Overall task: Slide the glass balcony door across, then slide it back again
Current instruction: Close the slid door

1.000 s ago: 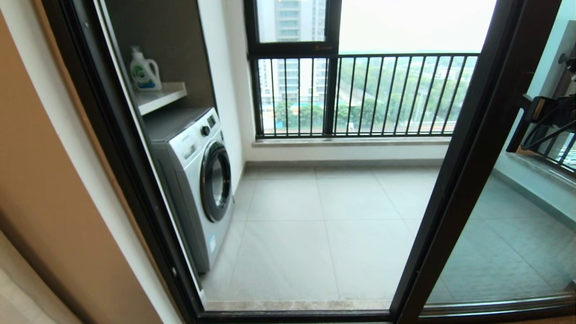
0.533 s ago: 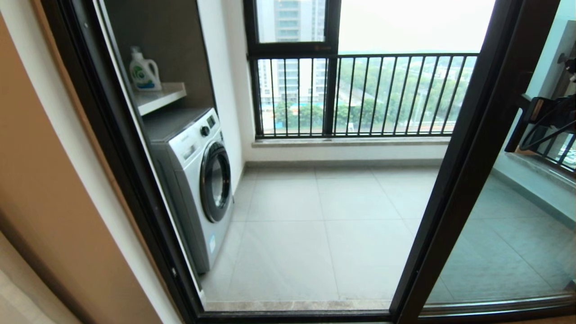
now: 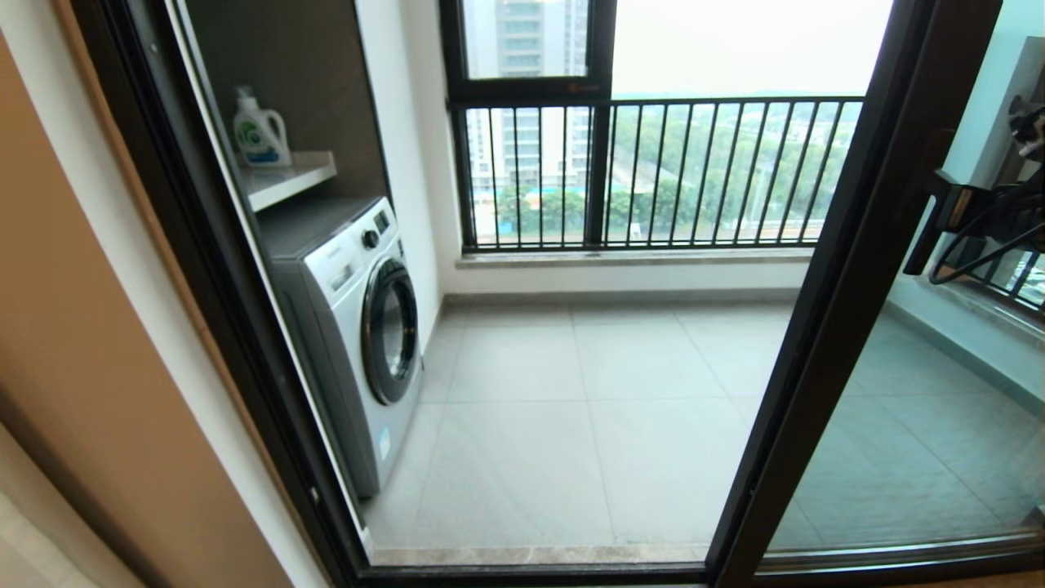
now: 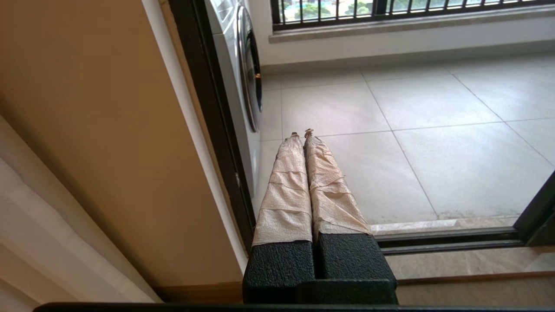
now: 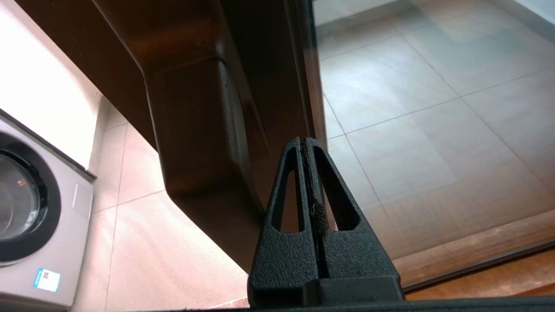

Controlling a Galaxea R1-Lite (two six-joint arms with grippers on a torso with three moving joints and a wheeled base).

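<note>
Balcony tiles and a washer (image 3: 359,327) show through the wide opening; the door (image 3: 857,269) stands on the right. The right pincer (image 5: 303,143), fingers pressed together and holding nothing, rests beside its handle (image 5: 199,143) and may slip off. The left pincer (image 4: 302,132), also closed, hangs low by the jamb.

1. Dark brown metal frame with clear glass: glass balcony door (image 3: 849,269).
2. White body, dark round window, grey top: washing machine (image 3: 359,327).
3. White with green and blue label: detergent bottle (image 3: 260,131).
4. Black vertical bars: railing (image 3: 694,171).
5. Pale grey square tiles: floor (image 3: 571,408).
6. Beige wrapping over black fingers: left gripper (image 4: 302,135).
7. Plain textured black: right gripper (image 5: 302,143).
8. Tan: wall (image 3: 73,327).
</note>
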